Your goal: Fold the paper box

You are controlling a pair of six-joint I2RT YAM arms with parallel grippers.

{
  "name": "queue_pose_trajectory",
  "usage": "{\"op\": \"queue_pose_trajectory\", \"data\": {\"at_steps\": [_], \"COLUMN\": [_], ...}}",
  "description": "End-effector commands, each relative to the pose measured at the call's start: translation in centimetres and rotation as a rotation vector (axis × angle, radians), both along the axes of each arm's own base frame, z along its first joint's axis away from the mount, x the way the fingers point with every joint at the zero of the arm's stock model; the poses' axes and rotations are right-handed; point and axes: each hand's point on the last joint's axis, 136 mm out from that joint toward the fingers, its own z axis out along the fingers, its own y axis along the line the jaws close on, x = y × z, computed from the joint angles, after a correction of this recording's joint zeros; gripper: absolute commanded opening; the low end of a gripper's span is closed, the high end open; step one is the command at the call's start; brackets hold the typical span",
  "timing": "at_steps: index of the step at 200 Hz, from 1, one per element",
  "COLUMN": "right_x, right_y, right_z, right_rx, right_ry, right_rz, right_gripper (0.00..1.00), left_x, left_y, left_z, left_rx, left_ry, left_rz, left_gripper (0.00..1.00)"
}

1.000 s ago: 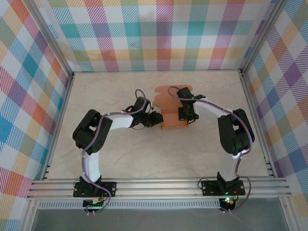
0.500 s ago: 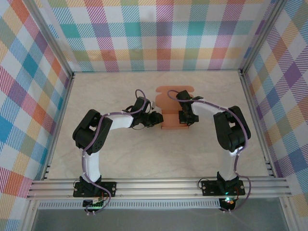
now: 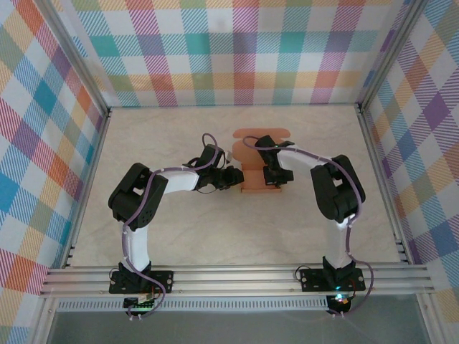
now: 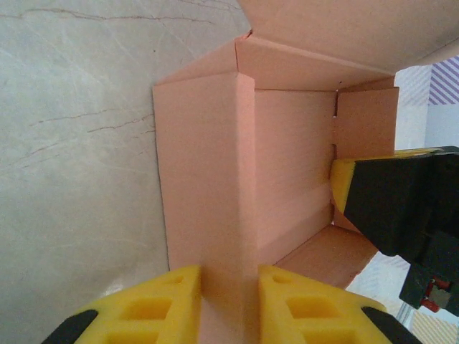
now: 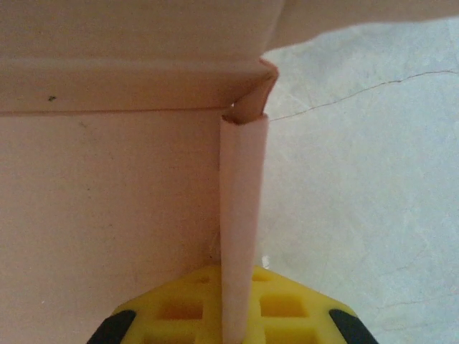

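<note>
From above, the paper box [image 3: 251,172] lies on the pale worktop [image 3: 179,229], about in the middle between left and right and a little toward the far side. Its far flap with rounded tabs lies open and flat. The left gripper [image 3: 235,178] reaches the left side of the box. The right gripper [image 3: 272,179] is at the right side of the box, toward its near end. The box is between the two.

In the left wrist view, the two yellow jaws stand part open at an upright side wall of the box, and this wall runs away from the camera. Past the wall there is the floor of the box and the opposite wall. The yellow and black jaws of the right arm meet that opposite wall.

In the right wrist view, a thin upright wall is seen from its edge, and the yellow jaws are clamped on it. On one side of this wall is the inside of the box, on the other side the bare worktop. At the corner the wall curls a little.
</note>
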Motion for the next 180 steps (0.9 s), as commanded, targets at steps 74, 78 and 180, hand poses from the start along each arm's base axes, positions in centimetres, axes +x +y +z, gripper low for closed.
{"op": "queue_pose_trajectory", "data": {"at_steps": [74, 78, 180], "right_x": [-2.2, -2.2, 1.3], "right_y": [-2.5, -2.3, 0.6], "right_z": [-3.4, -3.3, 3.2], "right_rx": [-0.249, -0.236, -0.023], "right_ry": [0.155, 0.148, -0.096], "right_rz": [-0.061, -0.063, -0.044], "right_gripper": [0.0, 0.0, 0.38], "left_x": [-0.7, -0.7, -0.8], "left_y": [-0.5, -0.5, -0.3], "left_z": [0.0, 0.0, -0.1], "left_rx": [-0.014, -0.014, -0.014], "left_ry": [-0.01, -0.009, -0.01], "left_rz": [-0.036, -0.036, -0.036], "left_gripper": [0.25, 0.25, 0.25]}}
